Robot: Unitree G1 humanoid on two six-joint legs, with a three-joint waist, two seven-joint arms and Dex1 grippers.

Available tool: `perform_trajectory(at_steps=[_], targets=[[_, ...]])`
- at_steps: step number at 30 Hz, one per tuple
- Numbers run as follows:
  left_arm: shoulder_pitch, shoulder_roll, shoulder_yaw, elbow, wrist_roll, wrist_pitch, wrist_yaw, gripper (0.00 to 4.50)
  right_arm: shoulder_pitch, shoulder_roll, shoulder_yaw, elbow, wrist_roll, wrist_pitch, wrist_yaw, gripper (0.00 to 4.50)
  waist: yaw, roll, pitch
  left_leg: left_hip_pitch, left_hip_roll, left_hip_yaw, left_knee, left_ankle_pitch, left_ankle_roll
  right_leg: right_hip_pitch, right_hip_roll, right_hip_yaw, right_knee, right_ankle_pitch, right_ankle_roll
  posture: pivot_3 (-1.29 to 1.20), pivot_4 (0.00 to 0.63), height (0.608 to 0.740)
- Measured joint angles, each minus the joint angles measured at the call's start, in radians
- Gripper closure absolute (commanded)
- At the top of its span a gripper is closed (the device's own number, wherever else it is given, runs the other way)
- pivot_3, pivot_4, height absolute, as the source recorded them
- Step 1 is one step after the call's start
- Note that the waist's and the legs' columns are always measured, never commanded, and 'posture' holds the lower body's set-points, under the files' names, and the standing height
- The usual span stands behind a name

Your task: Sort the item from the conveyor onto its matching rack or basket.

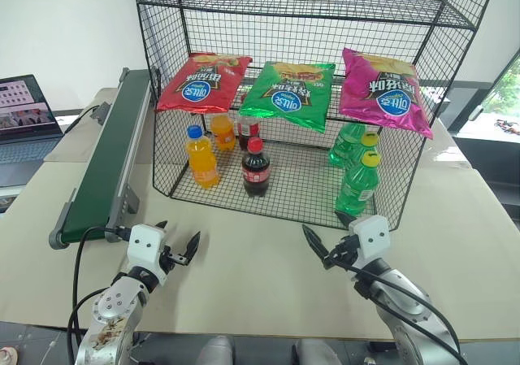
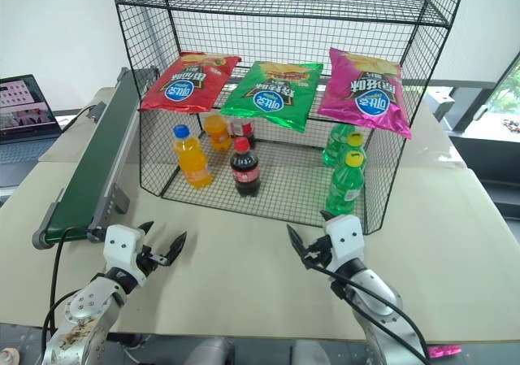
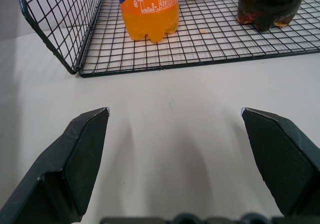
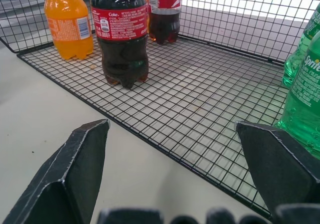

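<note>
Since the cola bottle (image 1: 256,168) already stands upright inside the rack (image 1: 203,56), between the orange soda (image 1: 201,156) and green bottles (image 1: 358,182), sorting looks finished; the conveyor (image 1: 106,158) beside the rack is bare, and the left claw (image 1: 178,251) and right claw (image 1: 321,247) hang apart, holding nothing.

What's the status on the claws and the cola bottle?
Left claw open, empty. Right claw open, empty. Cola bottle upright on rack bottom tier. Conveyor bare.

Table (image 1: 244,259) under rack (image 1: 276,194), conveyor (image 1: 106,166).
</note>
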Motion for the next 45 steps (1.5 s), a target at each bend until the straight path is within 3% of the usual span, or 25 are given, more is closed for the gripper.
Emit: perform_trajectory(at_steps=[8, 21, 45], targets=[[-0.008, -0.001, -0.017, -0.007, 0.045, 0.025, 0.042, 0.0, -0.007, -0.01, -0.004, -0.034, 0.001, 0.035, -0.002, 0.04, 0.0, 0.0, 0.0, 0.0, 0.0, 0.0, 0.0, 0.0, 0.0, 0.0, 0.0, 0.0, 0.0, 0.0, 0.0, 0.0, 0.15, 0.738], [-0.034, 0.012, 0.019, -0.026, -0.077, 0.045, -0.032, 0.0, -0.035, -0.009, -0.002, -0.048, 0.001, 0.072, -0.005, 0.04, 0.0, 0.0, 0.0, 0.0, 0.0, 0.0, 0.0, 0.0, 0.0, -0.001, 0.0, 0.0, 0.0, 0.0, 0.0, 0.0, 0.15, 0.738], [-0.077, 0.039, 0.006, -0.009, -0.076, 0.045, -0.042, 0.0, -0.031, 0.002, 0.001, 0.003, -0.009, 0.023, -0.014, 0.04, -0.001, 0.0, 0.0, 0.0, 0.0, 0.0, 0.0, 0.0, 0.0, -0.001, 0.0, 0.0, 0.0, 0.0, 0.0, 0.0, 0.15, 0.738]])
